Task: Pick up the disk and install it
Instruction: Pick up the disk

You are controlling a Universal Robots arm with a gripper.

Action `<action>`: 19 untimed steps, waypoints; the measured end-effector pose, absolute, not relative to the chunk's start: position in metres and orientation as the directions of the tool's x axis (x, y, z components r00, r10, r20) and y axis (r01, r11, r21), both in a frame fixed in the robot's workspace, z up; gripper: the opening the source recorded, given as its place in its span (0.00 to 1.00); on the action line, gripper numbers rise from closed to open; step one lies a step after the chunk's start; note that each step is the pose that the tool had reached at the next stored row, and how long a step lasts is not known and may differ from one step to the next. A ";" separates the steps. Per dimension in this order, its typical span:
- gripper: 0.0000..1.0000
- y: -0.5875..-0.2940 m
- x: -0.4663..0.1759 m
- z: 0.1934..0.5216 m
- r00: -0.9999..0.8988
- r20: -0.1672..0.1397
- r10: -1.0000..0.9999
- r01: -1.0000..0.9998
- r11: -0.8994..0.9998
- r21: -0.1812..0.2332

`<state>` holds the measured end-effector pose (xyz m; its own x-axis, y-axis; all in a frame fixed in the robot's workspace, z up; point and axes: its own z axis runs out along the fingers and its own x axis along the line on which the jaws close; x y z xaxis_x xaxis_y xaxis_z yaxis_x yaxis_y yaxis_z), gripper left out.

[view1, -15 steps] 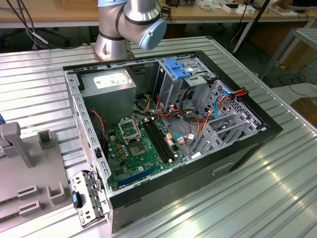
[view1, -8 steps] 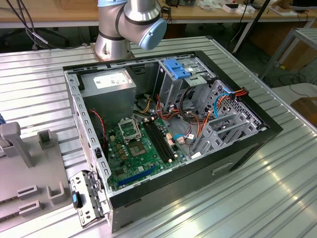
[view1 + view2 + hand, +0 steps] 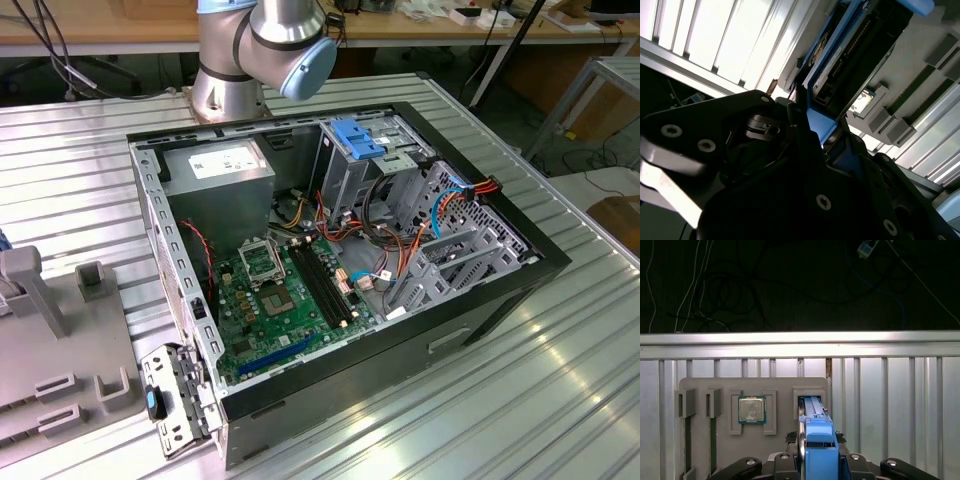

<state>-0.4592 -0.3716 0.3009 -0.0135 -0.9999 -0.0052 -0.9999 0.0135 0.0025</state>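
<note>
The disk [image 3: 818, 442] stands on edge in a slot of the grey fixture plate [image 3: 780, 390], framed by its blue carrier. In the second wrist view the disk [image 3: 840, 60] shows its dark connector edge and its blue frame. My gripper [image 3: 815, 438] straddles the carrier, with its black fingers [image 3: 791, 437] pressed against both sides. In the second wrist view the gripper [image 3: 807, 125] is shut on the blue frame. In the exterior view the open computer case [image 3: 150, 230] lies on the metal table.
A processor chip [image 3: 752, 409] sits in a pocket of the fixture beside the disk's slot. The same fixture [image 3: 60, 340] lies at the exterior view's left. Inside the case are a blue bracket [image 3: 357, 135], a grey power-supply box [image 3: 218, 170], a motherboard [image 3: 275, 300] and loose cables [image 3: 440, 205]. The arm's base [image 3: 228, 90] stands behind the case.
</note>
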 end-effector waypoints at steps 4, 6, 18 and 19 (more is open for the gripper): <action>0.37 -0.372 -0.459 0.301 -0.013 -0.005 -1.000 -1.000 0.013 0.003; 0.37 -0.372 -0.459 0.301 -0.014 -0.005 -1.000 -1.000 0.014 0.003; 0.37 -0.372 -0.459 0.315 -0.014 -0.005 -1.000 -1.000 0.013 0.002; 0.37 -0.372 -0.459 0.316 -0.014 -0.005 -1.000 -1.000 0.014 0.003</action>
<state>-0.4592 -0.3715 0.3163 -0.0135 -0.9999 -0.0053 -0.9999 0.0135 0.0025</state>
